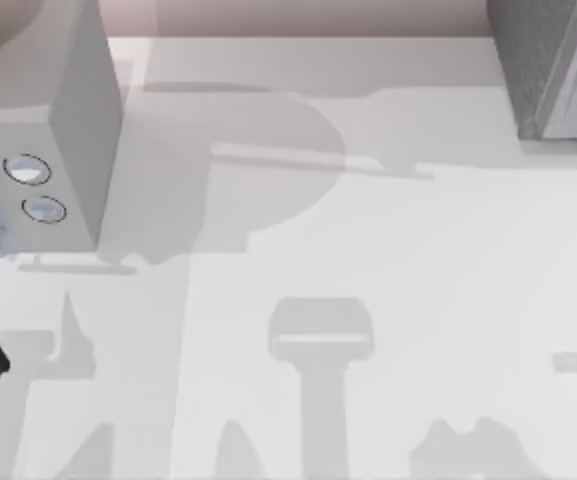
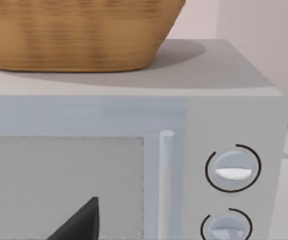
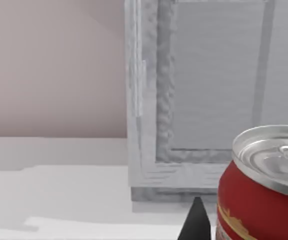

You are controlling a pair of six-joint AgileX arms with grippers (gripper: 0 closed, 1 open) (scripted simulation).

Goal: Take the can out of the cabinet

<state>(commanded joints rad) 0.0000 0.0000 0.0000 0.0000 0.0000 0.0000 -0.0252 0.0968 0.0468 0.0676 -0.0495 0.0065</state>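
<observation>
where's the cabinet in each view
top view: cabinet sits in the picture's top right corner.
right wrist view: cabinet stands behind the red can.
left wrist view: this one faces the microwave instead.
shared landmark: the pink back wall.

white table point(image 1: 368, 300) with two units on it
microwave point(image 1: 58, 130) stands at the upper left of the top view, grey cabinet point(image 1: 558, 70) at the upper right, well apart.
</observation>
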